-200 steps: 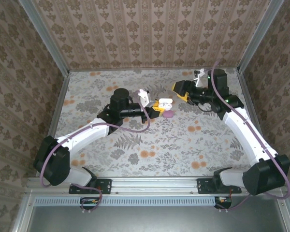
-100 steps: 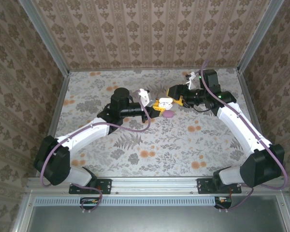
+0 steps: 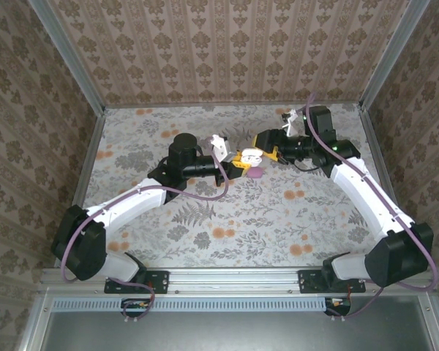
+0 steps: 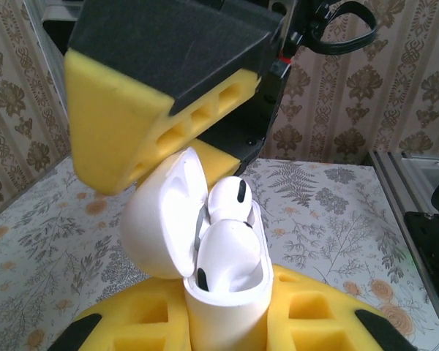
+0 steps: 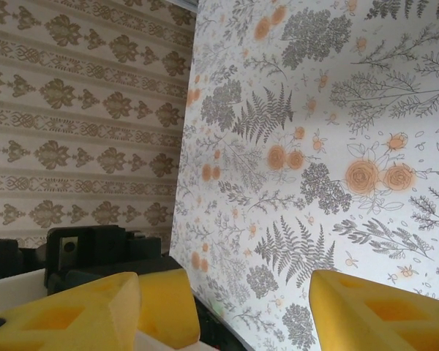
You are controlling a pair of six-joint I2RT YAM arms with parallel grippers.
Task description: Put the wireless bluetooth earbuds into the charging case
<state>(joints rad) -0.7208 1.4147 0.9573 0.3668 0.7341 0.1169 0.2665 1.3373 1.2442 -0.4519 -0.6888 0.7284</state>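
The white charging case (image 4: 230, 296) stands upright with my left gripper (image 4: 223, 333) shut on its body between yellow pads. Its lid (image 4: 161, 219) hangs open to the back. Two white wireless bluetooth earbuds sit in the case, one on the left (image 4: 230, 199) and one on the right. From above, the case (image 3: 250, 155) is mid-table, held by the left gripper (image 3: 238, 162). My right gripper (image 3: 268, 145) hovers just right of it and above, open. One of its yellow fingers (image 4: 132, 124) looms over the lid. In the right wrist view the right gripper (image 5: 234, 314) holds nothing.
A small pink object (image 3: 254, 174) lies on the floral tabletop (image 3: 205, 212) just in front of the case. Patterned walls (image 3: 227, 51) close the back and sides, with metal rails along the table edges (image 3: 377, 146).
The right arm moved a little left and brought its gripper closer to the case; in the last half second it barely moved. The left arm and the case stayed still.
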